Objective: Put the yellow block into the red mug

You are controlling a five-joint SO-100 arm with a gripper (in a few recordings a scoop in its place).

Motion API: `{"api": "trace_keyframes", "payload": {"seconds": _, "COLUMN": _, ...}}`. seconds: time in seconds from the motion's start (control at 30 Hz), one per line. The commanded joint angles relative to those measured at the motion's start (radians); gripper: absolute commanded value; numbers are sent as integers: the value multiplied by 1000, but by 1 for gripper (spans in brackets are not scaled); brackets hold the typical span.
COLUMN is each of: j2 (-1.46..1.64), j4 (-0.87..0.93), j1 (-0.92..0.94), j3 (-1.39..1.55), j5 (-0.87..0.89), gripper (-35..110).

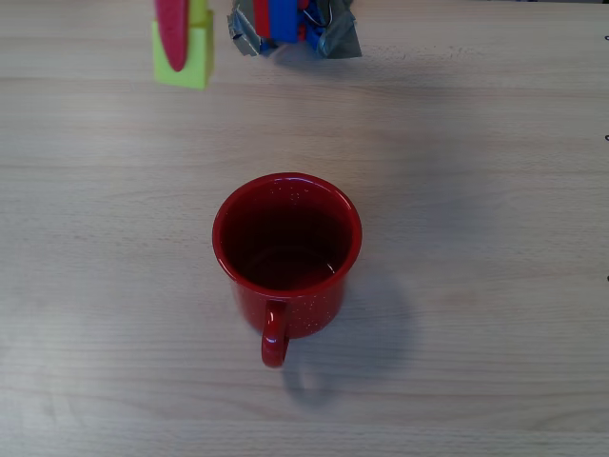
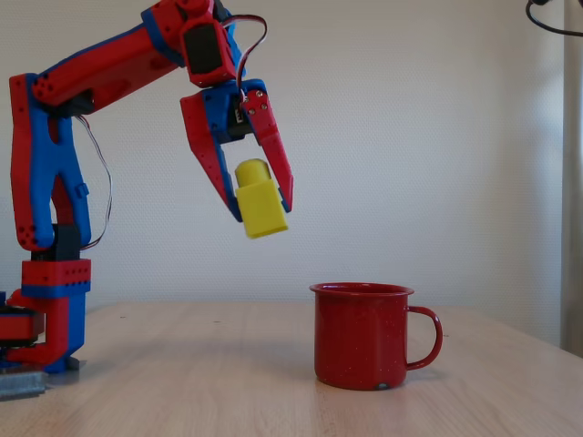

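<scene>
1. My gripper [image 2: 261, 208] hangs in the air in the fixed view, its two red fingers [image 2: 273, 150] pointing down and pinching the block [image 2: 261, 205] between them.
2. The block is yellow, with its round stud facing up and back toward my wrist; it sits tilted, lower corner toward the left of the fixed view.
3. The block touches nothing but my fingers and is well above the table [image 2: 182, 382].
4. The mug [image 2: 362, 335] stands upright on the table, to the lower right of the block in the fixed view, handle pointing right; the two are well apart.
5. In the overhead view the block [image 1: 187, 59] sits near the top edge, left of centre, with one red finger [image 1: 172, 33] lying across it.
6. In that view the mug [image 1: 286, 249] stands near the middle of the table [image 1: 495, 238], handle toward the bottom edge, and its inside looks dark and holds nothing I can make out.
7. My arm's base [image 2: 50, 319] stands at the left of the fixed view, clamped at the table's edge.
</scene>
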Motion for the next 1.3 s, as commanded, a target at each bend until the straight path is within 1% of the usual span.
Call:
{"api": "trace_keyframes", "payload": {"seconds": 0.0, "j2": 91, "j4": 14, "j1": -34, "j3": -75, "j5": 25, "gripper": 0}}
{"api": "trace_keyframes", "payload": {"seconds": 0.2, "j2": 83, "j4": -32, "j1": -170, "j3": -107, "j5": 127, "gripper": 0}}
{"api": "trace_keyframes", "payload": {"seconds": 0.37, "j2": -20, "j4": -55, "j1": -239, "j3": -235, "j5": 172, "gripper": 0}}
{"api": "trace_keyframes", "payload": {"seconds": 0.63, "j2": -229, "j4": -103, "j1": -250, "j3": -419, "j5": 184, "gripper": 0}}
{"api": "trace_keyframes", "payload": {"seconds": 0.87, "j2": -399, "j4": -109, "j1": -261, "j3": -560, "j5": 202, "gripper": 0}}
{"api": "trace_keyframes", "payload": {"seconds": 1.27, "j2": -529, "j4": -106, "j1": -304, "j3": -572, "j5": 227, "gripper": 0}}
